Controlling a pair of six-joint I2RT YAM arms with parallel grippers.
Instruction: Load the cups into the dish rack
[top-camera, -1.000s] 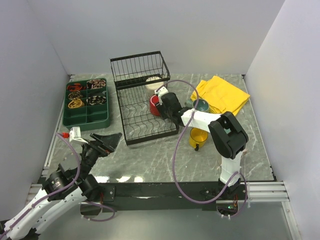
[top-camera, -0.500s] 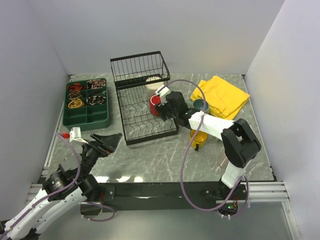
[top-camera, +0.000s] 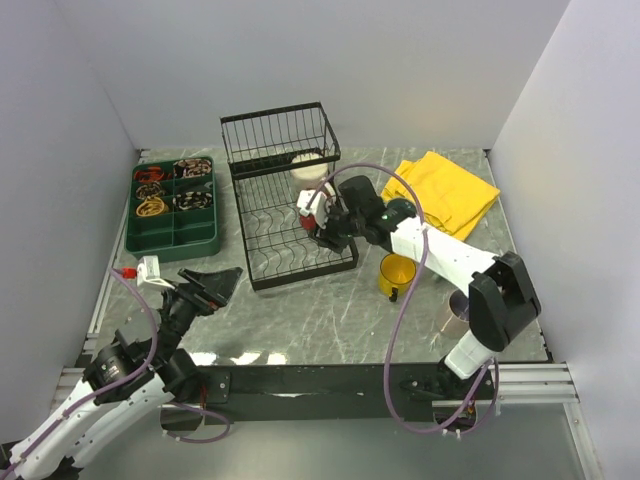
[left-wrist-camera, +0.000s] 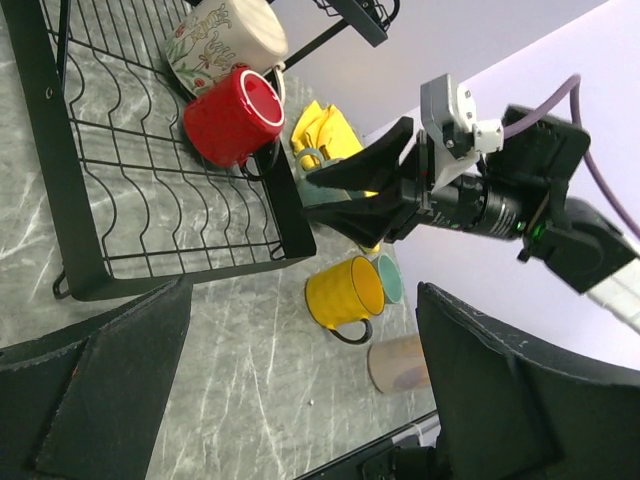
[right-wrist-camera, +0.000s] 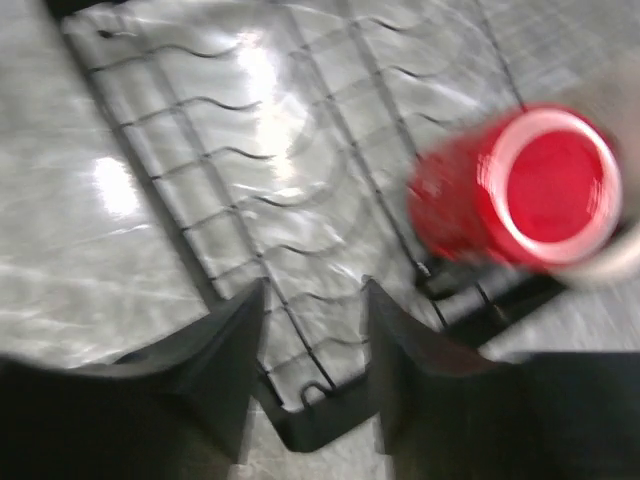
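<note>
The black wire dish rack (top-camera: 262, 222) stands mid-table. A red cup (top-camera: 307, 203) (right-wrist-camera: 520, 190) stands upside down in the rack next to a cream flowered cup (top-camera: 309, 165) (left-wrist-camera: 225, 40). My right gripper (top-camera: 322, 230) (right-wrist-camera: 315, 290) hovers over the rack's right edge just beside the red cup, open, with only wire between its fingers. On the table stand a yellow cup (top-camera: 396, 272) (left-wrist-camera: 340, 292), a small teal cup (left-wrist-camera: 390, 278) and a pinkish-beige cup (top-camera: 455, 310). A teal cup (top-camera: 402, 210) shows behind the right arm. My left gripper (top-camera: 215, 283) (left-wrist-camera: 305, 290) stays open and empty at the near left.
A dark green compartment tray (top-camera: 200, 237) with small items sits left of the rack. A folded yellow cloth (top-camera: 450, 188) lies at the back right. White walls close in the table on three sides.
The right arm's elbow swung out to the right and lower, uncovering the pinkish-beige cup. Its gripper stayed by the red cup, which stands free. The left arm has not moved.
</note>
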